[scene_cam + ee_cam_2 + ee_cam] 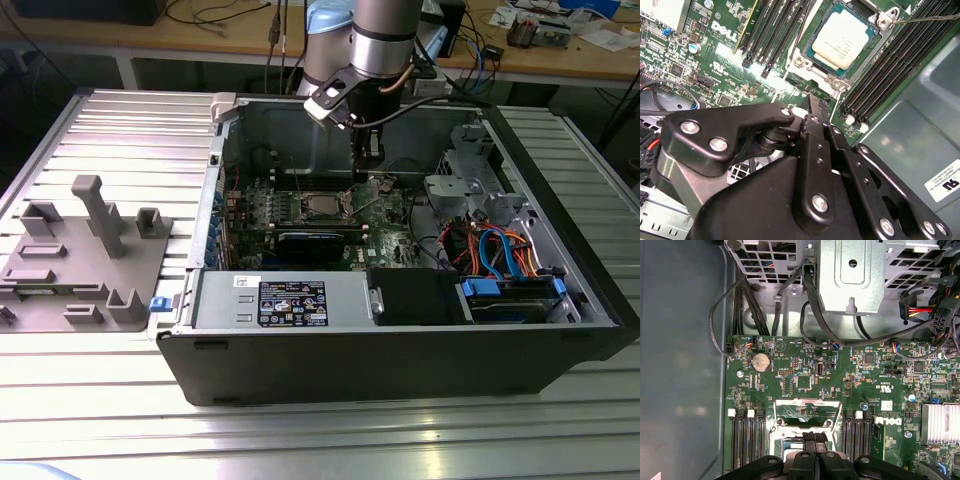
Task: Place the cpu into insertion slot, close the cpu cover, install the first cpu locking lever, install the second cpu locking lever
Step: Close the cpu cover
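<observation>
The cpu point(844, 40) lies flat in the insertion slot on the green motherboard, its silver-grey top fully uncovered. In the exterior view the slot point(318, 207) sits mid-board inside the open computer case. The cpu cover point(807, 402), a silvery frame with a square opening, stands tilted up off the slot. My gripper point(816, 102) hovers right beside the slot, fingers shut together with nothing visible between them. Its fingertips point(813, 437) are close to the raised cover's edge. A thin wire locking lever point(925, 19) runs along one side of the slot. In the exterior view the gripper point(366, 160) hangs just to the slot's right.
Black memory slots point(747, 437) flank the socket on both sides. A finned heatsink point(940, 422) and a metal drive cage point(852, 275) with cables stand nearby. A grey fixture point(80, 250) lies on the table at the exterior view's left. The case walls point(400, 355) enclose the board.
</observation>
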Tool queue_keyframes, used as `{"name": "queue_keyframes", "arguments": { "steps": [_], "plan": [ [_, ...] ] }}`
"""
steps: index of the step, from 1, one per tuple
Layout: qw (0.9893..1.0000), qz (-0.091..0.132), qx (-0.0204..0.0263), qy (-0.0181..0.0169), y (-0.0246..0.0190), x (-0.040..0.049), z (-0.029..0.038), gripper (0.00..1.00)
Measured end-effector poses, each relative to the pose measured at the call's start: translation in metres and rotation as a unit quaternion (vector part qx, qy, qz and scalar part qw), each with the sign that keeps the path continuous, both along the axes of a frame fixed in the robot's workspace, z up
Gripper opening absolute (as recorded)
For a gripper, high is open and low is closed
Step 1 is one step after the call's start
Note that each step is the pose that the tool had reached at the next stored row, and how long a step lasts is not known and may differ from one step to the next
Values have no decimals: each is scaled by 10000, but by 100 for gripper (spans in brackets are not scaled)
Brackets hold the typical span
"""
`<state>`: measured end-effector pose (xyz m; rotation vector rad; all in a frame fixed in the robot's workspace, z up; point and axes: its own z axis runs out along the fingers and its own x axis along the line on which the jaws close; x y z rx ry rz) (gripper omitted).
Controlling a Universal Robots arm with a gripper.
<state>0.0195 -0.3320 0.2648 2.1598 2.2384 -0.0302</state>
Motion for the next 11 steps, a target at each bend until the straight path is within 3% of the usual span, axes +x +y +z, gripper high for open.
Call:
{"name": "queue_keyframes", "arguments": {
  "steps": [5,11],
  "plan": [
    [10000,1,0,0,0,9,0,11],
    [10000,-1,0,0,0,80,0,11]
  ]
}}
